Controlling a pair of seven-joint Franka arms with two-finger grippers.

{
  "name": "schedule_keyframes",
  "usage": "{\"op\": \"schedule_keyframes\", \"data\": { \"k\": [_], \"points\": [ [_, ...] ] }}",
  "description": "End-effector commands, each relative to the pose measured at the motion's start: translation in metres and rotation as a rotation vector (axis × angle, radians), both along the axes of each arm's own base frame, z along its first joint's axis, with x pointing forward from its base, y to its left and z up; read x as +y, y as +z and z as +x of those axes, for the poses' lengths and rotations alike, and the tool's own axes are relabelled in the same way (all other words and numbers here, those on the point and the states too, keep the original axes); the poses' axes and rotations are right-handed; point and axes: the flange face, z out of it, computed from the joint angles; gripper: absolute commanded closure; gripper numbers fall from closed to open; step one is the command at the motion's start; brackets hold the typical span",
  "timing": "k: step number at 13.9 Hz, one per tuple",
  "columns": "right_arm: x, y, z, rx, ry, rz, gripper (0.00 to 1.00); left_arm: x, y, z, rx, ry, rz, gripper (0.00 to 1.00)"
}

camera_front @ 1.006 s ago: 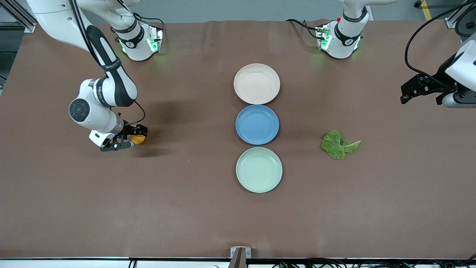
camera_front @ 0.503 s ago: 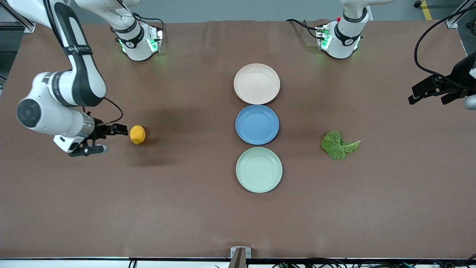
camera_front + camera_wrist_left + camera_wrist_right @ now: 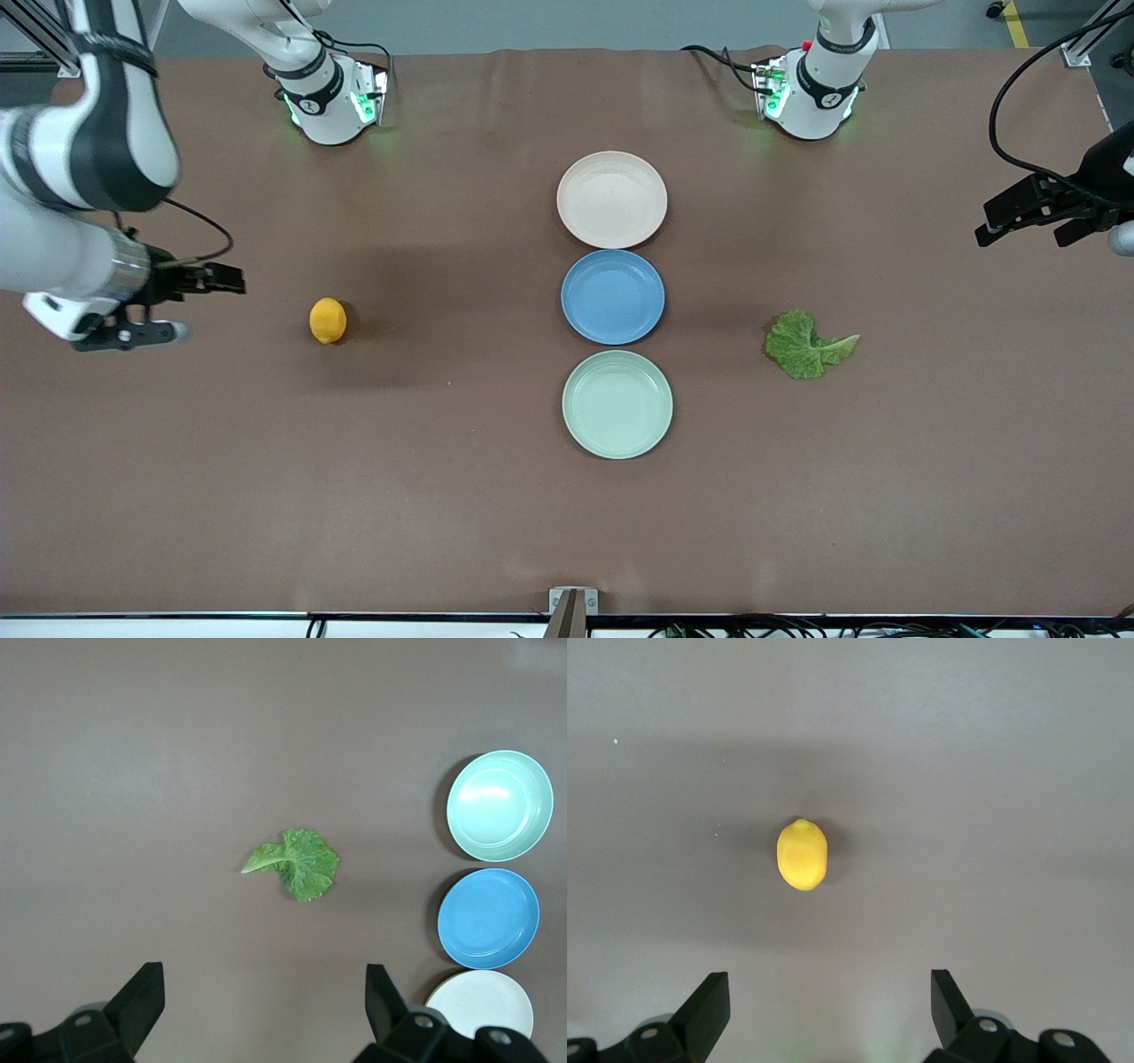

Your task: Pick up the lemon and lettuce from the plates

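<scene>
The lemon (image 3: 328,320) lies on the brown table toward the right arm's end, and shows in the right wrist view (image 3: 803,855). The lettuce (image 3: 808,345) lies on the table toward the left arm's end, and shows in the left wrist view (image 3: 296,864). The beige-pink plate (image 3: 612,199) and the mint green plate (image 3: 617,404) both hold nothing. My right gripper (image 3: 202,304) is open and empty, raised over the table at the right arm's end, apart from the lemon. My left gripper (image 3: 1019,213) is open and empty, raised over the left arm's end.
A blue plate (image 3: 613,296), holding nothing, sits between the two other plates in a row down the table's middle. The three plates also show in the left wrist view, the blue one (image 3: 488,918) in the middle. Cables hang by the left arm.
My right gripper has risen away from the lemon and drawn back toward the right arm's end of the table. My left gripper has drawn slightly farther toward its own end.
</scene>
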Motion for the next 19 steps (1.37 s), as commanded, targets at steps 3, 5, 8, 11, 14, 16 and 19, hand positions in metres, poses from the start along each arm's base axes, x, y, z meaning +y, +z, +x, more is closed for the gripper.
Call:
{"op": "schedule_keyframes", "data": {
  "k": [3, 5, 8, 11, 14, 16, 19],
  "points": [
    [-0.034, 0.062, 0.015, -0.022, -0.061, 0.000, 0.00, -0.002, 0.008, -0.003, -0.006, 0.001, 0.012, 0.00],
    [-0.039, 0.068, 0.015, -0.035, -0.069, 0.002, 0.00, -0.004, 0.009, -0.004, -0.008, -0.004, 0.029, 0.00],
    [-0.032, 0.072, 0.015, -0.036, -0.064, 0.001, 0.00, -0.005, 0.010, -0.004, -0.009, -0.004, 0.031, 0.00],
    [-0.034, 0.075, 0.013, -0.047, -0.059, -0.004, 0.00, -0.005, 0.010, -0.004, -0.008, -0.004, 0.031, 0.00],
    [-0.032, 0.086, 0.000, -0.053, -0.054, -0.002, 0.00, -0.004, 0.010, -0.004, -0.009, -0.003, 0.029, 0.00],
    [-0.032, 0.093, -0.014, -0.068, -0.054, -0.001, 0.00, -0.004, 0.010, -0.004, -0.009, -0.003, 0.029, 0.00],
    [-0.031, 0.105, -0.027, -0.088, -0.053, 0.002, 0.00, -0.003, 0.011, -0.005, -0.011, -0.001, 0.029, 0.00]
  ]
}}
